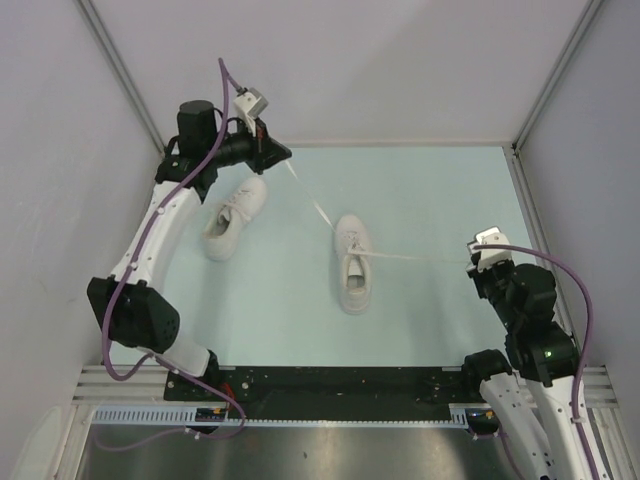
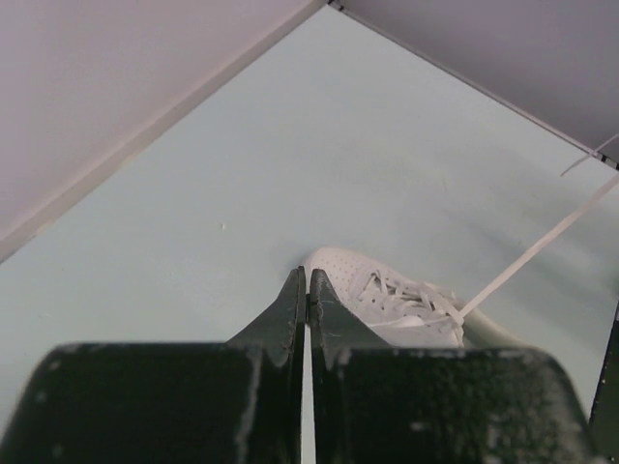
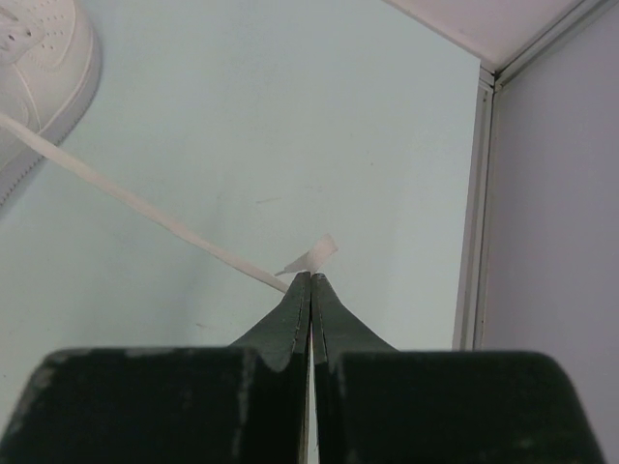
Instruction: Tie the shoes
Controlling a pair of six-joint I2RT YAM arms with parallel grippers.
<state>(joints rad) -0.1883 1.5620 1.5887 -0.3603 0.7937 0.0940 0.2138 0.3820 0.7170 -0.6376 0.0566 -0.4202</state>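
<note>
The middle shoe [image 1: 352, 262] sits on its sole on the table [image 1: 440, 190], toe pointing away from the arm bases. The second shoe [image 1: 235, 215] lies to its left and a little farther back, with nothing holding it. The left gripper [image 1: 272, 150], up and to the left of the middle shoe, is clamped on the left lace [image 1: 308, 198]. The right gripper [image 1: 474, 262], well out to that shoe's right, is clamped on the right lace [image 1: 420, 258]. Both laces run straight and taut from the eyelets. Risks, as judged:

1. The right wrist view shows only a short lace end [image 3: 314, 256] past the closed fingertips [image 3: 293, 314], so more tension could pull it free.
2. Nothing pins the middle shoe, so an uneven pull could drag or twist it.
3. Whether the laces cross over the tongue cannot be made out. If they do not, pulling only draws lace through the eyelets.
4. The left arm [image 1: 150, 240] passes just beside the second shoe, and a sweep toward the middle shoe could knock it.
</note>
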